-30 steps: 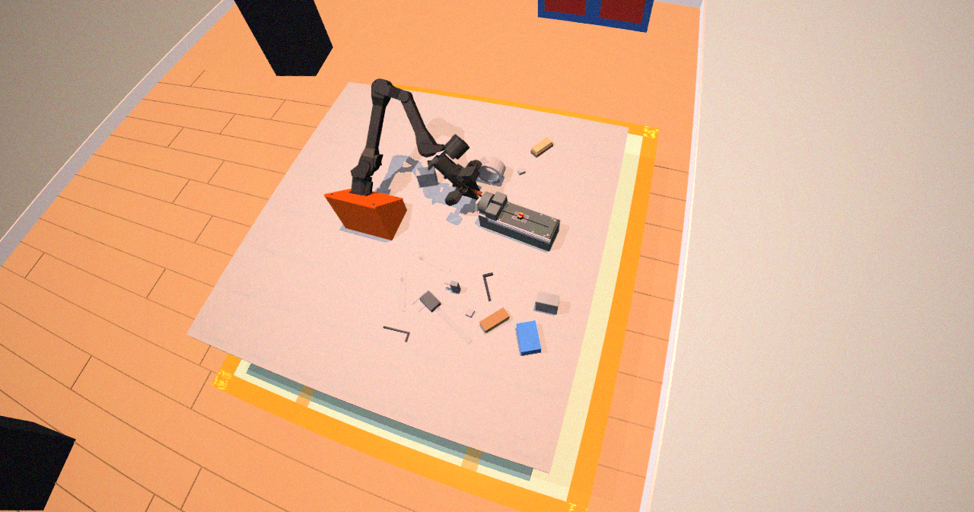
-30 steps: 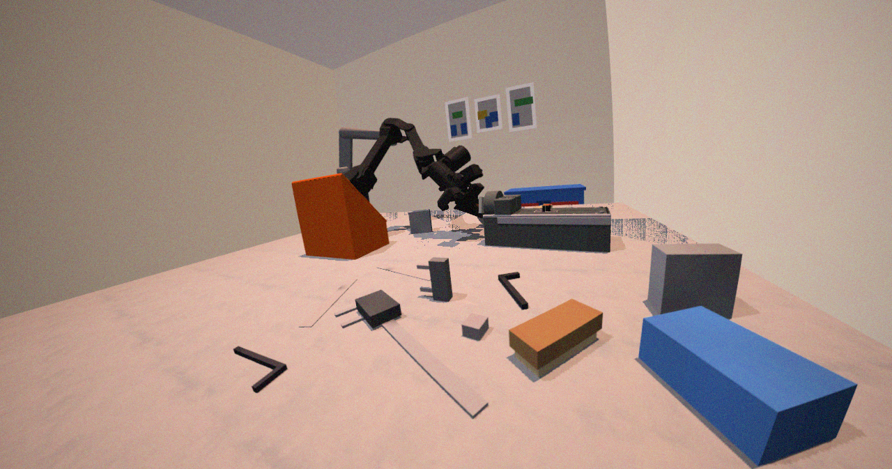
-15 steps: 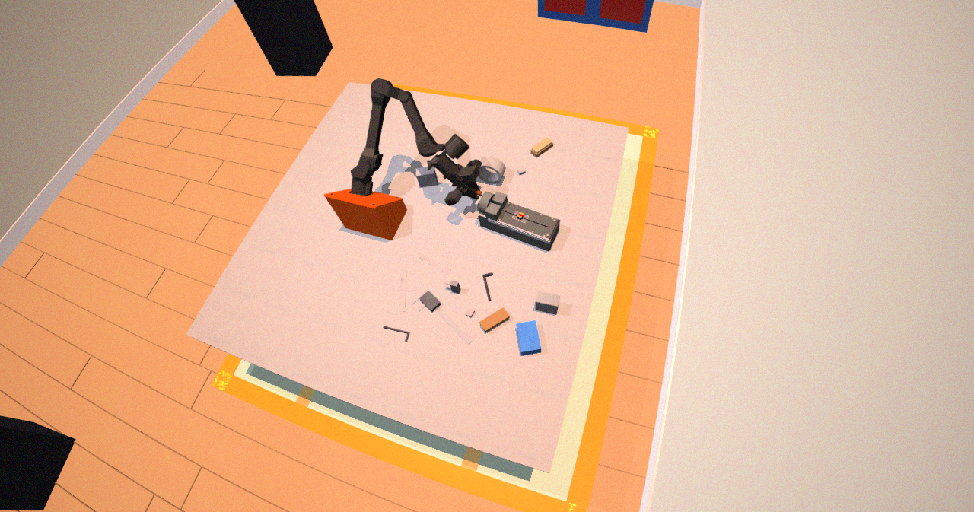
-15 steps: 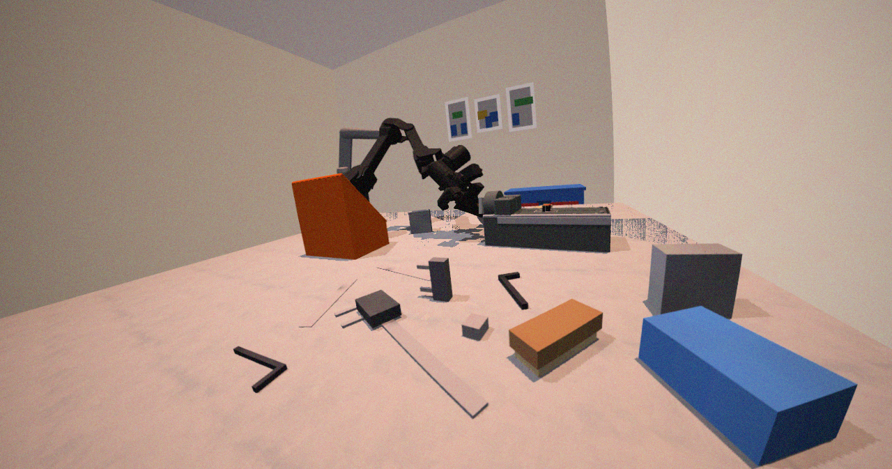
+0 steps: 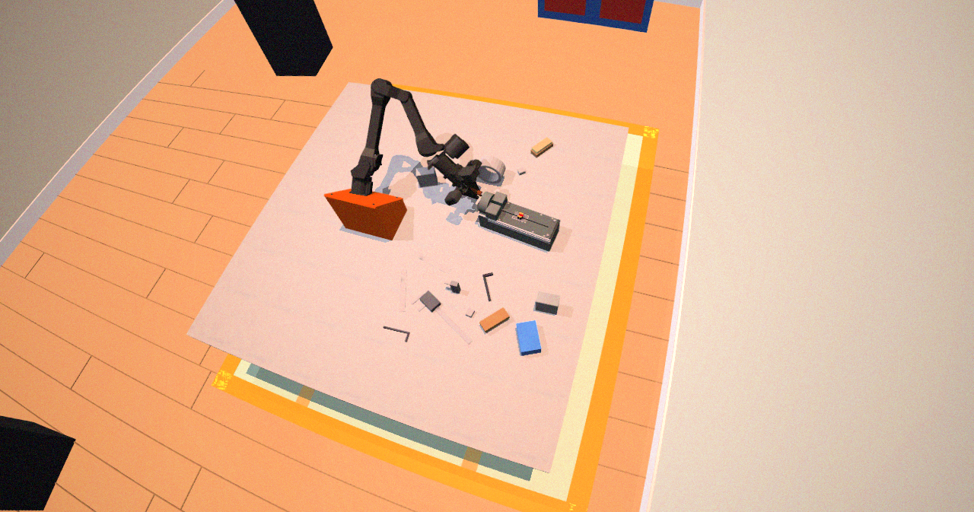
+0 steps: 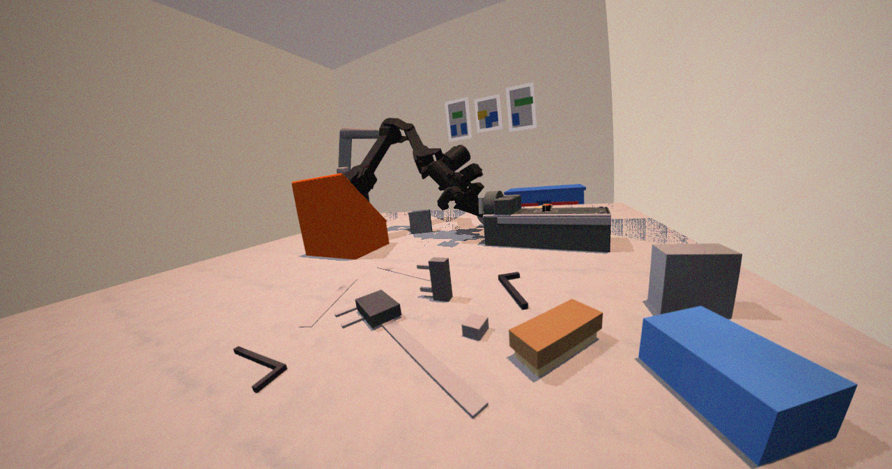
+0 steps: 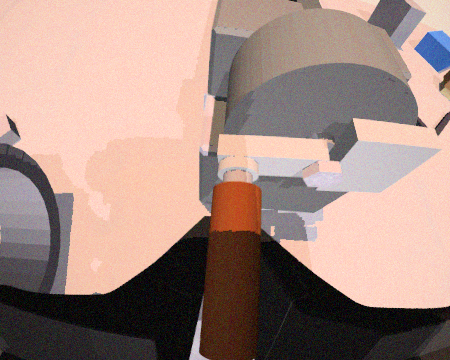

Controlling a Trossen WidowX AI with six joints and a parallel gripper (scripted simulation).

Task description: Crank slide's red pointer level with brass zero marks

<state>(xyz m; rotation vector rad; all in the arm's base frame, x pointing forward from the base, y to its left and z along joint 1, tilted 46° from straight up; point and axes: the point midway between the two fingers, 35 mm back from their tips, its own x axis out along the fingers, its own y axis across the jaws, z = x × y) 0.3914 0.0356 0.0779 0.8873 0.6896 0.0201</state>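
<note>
The slide machine is a long dark box. Its round grey housing fills the upper middle of the wrist view. A pale crank arm lies nearly level there, with the orange handle at its left end. My gripper is shut on the handle, one black finger on each side. The red pointer sits near the middle of the slot on top. The brass zero marks are too small to tell apart, so whether the pointer is level with them is unclear.
A grey ring stands close to the gripper. A grey block is under the arm. A blue box, an orange block and a grey box lie farther off.
</note>
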